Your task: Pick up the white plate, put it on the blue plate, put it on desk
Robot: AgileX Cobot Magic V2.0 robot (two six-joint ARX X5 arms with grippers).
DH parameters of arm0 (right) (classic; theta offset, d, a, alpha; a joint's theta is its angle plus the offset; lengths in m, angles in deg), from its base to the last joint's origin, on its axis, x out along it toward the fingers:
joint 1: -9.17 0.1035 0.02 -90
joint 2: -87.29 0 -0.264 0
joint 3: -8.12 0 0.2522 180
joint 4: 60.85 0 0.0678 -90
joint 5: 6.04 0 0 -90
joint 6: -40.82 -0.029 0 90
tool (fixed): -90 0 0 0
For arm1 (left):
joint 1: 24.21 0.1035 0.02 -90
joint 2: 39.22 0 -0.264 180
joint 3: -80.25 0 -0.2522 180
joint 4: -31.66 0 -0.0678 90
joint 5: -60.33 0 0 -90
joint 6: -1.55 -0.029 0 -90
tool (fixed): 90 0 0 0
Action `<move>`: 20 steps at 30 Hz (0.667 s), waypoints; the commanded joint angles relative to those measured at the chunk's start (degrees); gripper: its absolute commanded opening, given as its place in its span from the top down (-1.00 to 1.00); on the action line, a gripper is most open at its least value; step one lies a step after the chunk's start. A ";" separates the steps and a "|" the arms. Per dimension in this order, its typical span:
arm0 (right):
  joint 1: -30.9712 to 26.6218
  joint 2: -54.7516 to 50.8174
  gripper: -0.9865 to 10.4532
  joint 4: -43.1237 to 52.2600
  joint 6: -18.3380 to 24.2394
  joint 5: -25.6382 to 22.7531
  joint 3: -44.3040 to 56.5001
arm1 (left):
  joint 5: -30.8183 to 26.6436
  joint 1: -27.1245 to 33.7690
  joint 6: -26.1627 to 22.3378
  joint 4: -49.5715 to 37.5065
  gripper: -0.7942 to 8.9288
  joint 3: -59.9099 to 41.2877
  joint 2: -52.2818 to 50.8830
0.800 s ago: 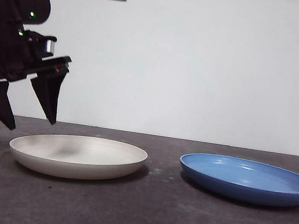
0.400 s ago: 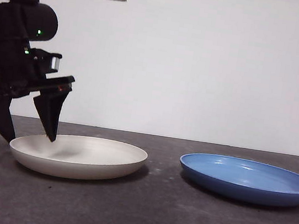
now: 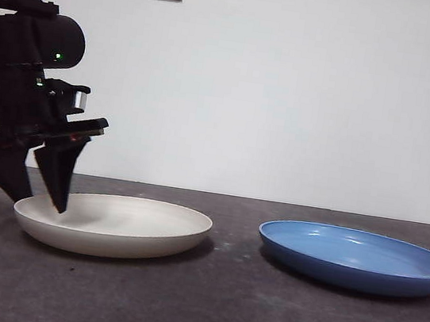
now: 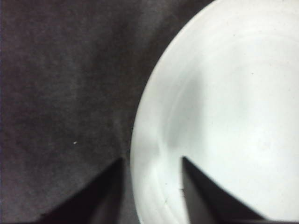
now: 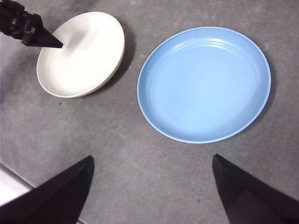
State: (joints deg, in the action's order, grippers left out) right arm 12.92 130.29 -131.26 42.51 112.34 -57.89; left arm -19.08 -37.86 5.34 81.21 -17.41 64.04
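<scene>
1. The left gripper is down at the outer edge of the white plate. Its fingers are about half open, closing, and straddle the raised rim, one over the inside of the plate and the other outside it, over the bare table. They hold nothing yet.

2. The white plate lies flat on the table, right way up, with its rim running between the two fingers. It looks stiff and matte, probably fairly light for its width, and likely brittle if dropped. The matte finish should give the fingers better purchase than a glazed one would.

3. The sloping rim is the only sensible place to take hold, since the plate is far too wide to span. A pinch at one edge leaves the rest hanging out, so the plate will probably tip or pivot in the grasp unless the squeeze is firm and well down the rim.

4. Beyond the white plate, well apart from the left fingers, the blue plate lies flat and empty. Its glossy face looks slippery, so a plate set on it may slide.

5. The right gripper waits high above the table, fingers wide apart and empty.
</scene>
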 commanded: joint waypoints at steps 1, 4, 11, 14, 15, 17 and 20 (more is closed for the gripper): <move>0.24 0.37 0.11 0.52 0.24 0.11 -1.01 | -0.09 -0.24 0.17 -0.26 0.75 1.27 0.94; 0.24 0.37 0.11 0.52 0.24 0.11 -1.01 | -0.09 -0.24 0.20 -0.31 0.81 1.27 0.94; 0.24 0.37 0.11 0.52 0.24 0.13 -1.01 | -0.13 0.46 0.46 -0.66 0.81 1.29 0.90; 0.24 0.35 0.11 0.50 0.22 0.13 -1.01 | -0.11 1.09 1.77 -0.20 0.81 1.36 0.31; 0.24 0.35 0.11 0.50 0.22 0.11 -1.01 | -0.09 1.27 1.84 -0.02 0.81 1.36 -0.11; 0.24 0.35 0.11 0.52 0.22 0.11 -1.01 | -0.07 1.51 1.84 0.44 0.81 1.49 -1.70; 0.24 0.37 0.11 0.68 0.22 0.11 -1.01 | 0.48 1.57 1.92 0.63 0.81 1.90 -4.98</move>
State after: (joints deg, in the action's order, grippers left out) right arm 12.92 130.29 -131.15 42.51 112.34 -57.89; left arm -18.82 -36.22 6.98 82.06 -17.35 60.11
